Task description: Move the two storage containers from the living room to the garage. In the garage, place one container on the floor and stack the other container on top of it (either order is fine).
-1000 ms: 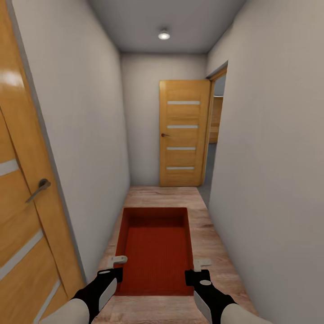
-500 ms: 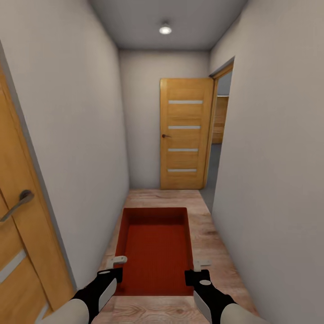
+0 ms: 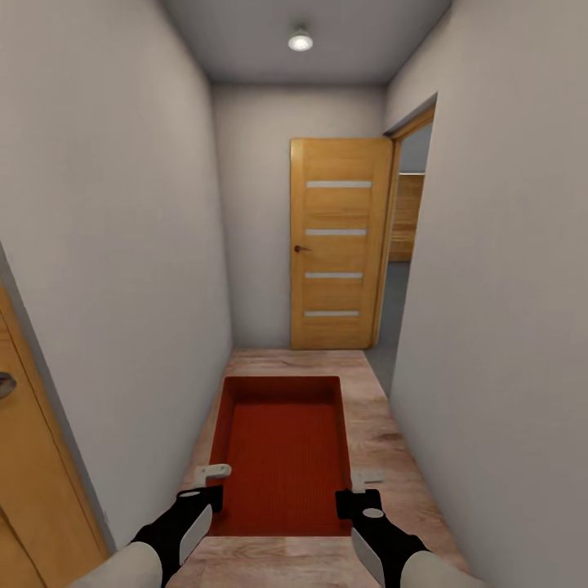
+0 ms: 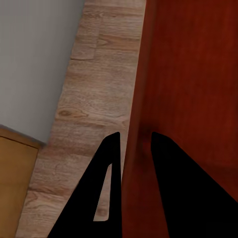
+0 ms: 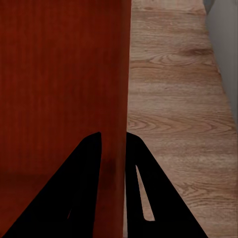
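One red-orange open-topped storage container (image 3: 282, 449) hangs low in front of me over light wood planks, held between both arms. My left gripper (image 3: 214, 483) is shut on its left wall, and the wrist view shows that wall (image 4: 193, 74) pinched between the dark fingers (image 4: 106, 168). My right gripper (image 3: 356, 487) is shut on the right wall (image 5: 59, 64), with one finger (image 5: 139, 168) outside it. The second container is out of view, as are the living room and the garage.
I am in a narrow corridor with pale walls close on both sides. A wooden door (image 3: 339, 253) stands open at the far end beside a doorway (image 3: 408, 245) with grey floor beyond. Another wooden door (image 3: 24, 465) is at my near left.
The camera has moved forward along the corridor, so the near left door has slid mostly out of frame. The container and both grippers keep the same hold.
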You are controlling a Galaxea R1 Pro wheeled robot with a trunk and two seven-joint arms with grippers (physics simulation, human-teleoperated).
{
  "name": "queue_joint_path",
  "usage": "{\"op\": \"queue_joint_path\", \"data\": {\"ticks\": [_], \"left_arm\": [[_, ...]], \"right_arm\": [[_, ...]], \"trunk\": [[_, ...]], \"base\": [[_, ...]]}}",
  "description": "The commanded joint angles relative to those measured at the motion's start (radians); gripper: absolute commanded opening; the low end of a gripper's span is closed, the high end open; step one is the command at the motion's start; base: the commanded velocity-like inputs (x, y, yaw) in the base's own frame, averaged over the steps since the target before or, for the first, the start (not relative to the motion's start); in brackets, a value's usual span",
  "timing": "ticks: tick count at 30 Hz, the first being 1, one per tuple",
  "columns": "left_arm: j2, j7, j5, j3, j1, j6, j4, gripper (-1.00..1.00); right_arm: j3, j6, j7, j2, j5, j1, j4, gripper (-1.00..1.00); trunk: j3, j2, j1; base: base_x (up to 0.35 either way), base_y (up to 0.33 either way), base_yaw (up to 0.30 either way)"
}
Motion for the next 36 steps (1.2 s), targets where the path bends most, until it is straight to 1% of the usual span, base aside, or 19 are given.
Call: {"op": "queue_joint_path", "data": {"ticks": [1,36], "left_arm": [[0.072,0.012,-0.009,0.024,-0.001,0.008,-0.003,-1.00],[0.073,0.012,-0.009,0.025,-0.001,0.008,-0.003,-1.00]], "right_arm": [[-0.023,-0.003,-0.004,0.000,-0.008,-0.001,-0.002,-1.00],[-0.023,0.004,-0.007,0.002,-0.008,-0.001,0.000,-1.00]], "trunk": [[-0.001,-0.001,0.001],[-0.001,-0.001,0.001]], "base": [[0.323,0.000,0.000],[0.323,0.000,0.000]]}}
